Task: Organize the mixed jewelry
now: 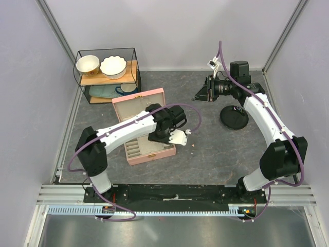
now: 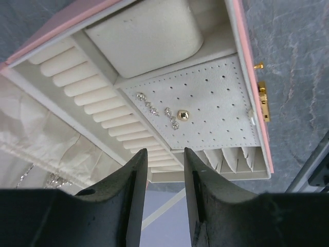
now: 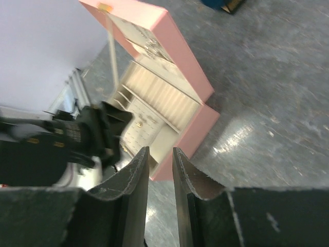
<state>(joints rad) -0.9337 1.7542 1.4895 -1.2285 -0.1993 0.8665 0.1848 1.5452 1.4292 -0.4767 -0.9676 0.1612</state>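
The pink jewelry box [image 1: 145,126] lies open at the table's middle left. In the left wrist view its perforated pale panel [image 2: 216,98] carries a round gold bead stud [image 2: 181,114] and a short row of small sparkling pieces [image 2: 154,109]. My left gripper [image 2: 165,154] hovers just above that panel, open, with nothing between its fingers. One tiny pale piece [image 1: 193,145] lies on the table right of the box. My right gripper [image 3: 160,154] is raised at the back right, aimed toward the box [image 3: 185,108], with its jaws slightly apart and empty. The chain cannot be made out.
A black round disc stand [image 1: 234,117] sits on the table under the right arm. A wire-frame shelf [image 1: 108,74] with two white bowls stands at the back left. The box holds ring rolls [image 2: 97,98] and a cushioned compartment [image 2: 149,36].
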